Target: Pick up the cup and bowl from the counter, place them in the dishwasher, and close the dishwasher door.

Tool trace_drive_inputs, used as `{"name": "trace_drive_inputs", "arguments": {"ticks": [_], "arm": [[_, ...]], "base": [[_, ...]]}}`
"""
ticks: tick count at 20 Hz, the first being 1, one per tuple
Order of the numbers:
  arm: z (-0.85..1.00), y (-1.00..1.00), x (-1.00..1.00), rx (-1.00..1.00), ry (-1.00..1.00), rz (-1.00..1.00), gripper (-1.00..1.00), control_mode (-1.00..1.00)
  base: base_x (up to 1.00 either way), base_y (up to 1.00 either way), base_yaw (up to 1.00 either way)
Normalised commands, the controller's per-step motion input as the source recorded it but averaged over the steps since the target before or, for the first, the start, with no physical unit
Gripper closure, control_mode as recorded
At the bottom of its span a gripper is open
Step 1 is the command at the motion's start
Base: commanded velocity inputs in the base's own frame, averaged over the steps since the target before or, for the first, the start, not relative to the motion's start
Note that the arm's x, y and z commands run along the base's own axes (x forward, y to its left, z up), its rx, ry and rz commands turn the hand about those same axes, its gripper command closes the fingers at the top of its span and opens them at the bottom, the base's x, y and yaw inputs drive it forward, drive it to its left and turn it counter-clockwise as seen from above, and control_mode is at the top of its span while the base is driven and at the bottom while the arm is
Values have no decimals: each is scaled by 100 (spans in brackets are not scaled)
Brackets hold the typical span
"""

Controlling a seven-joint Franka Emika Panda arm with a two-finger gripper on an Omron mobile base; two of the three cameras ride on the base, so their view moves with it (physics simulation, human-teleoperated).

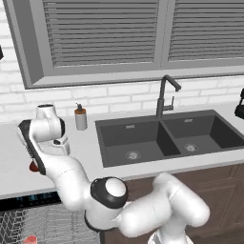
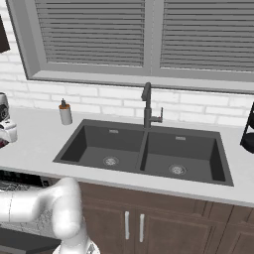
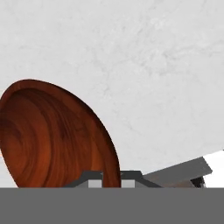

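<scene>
The dark reddish-brown bowl (image 3: 52, 135) is held tilted above the light counter (image 3: 144, 65). My gripper (image 3: 112, 180) is shut on its near rim, one tip on each side of the edge. In the left base view a red sliver of the bowl (image 1: 33, 167) shows beside my bent arm at the counter's left end. Below it the dishwasher (image 1: 28, 200) stands open with its wire rack (image 1: 47, 224) out. The cup (image 1: 29, 239) sits in that rack, its salmon-red inside showing. The dishwasher door (image 2: 25, 242) lies folded down at the lower left.
A grey soap dispenser (image 1: 80, 117) stands on the counter left of the dark double sink (image 1: 162, 136), with the faucet (image 1: 164, 97) behind it. A dark object (image 1: 239, 108) sits at the far right. Brown cabinets (image 2: 149, 223) run under the sink.
</scene>
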Motion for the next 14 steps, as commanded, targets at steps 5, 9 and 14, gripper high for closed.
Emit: {"name": "trace_drive_inputs", "arguments": {"ticks": [5, 9, 14], "arm": [[8, -21, -94, 15, -16, 0, 100, -100], [21, -16, -87, 6, -7, 0, 100, -100], [26, -20, -50, 0, 0, 0, 100, -100]], "base": [[0, 0, 0], [0, 0, 0], [0, 0, 0]]}}
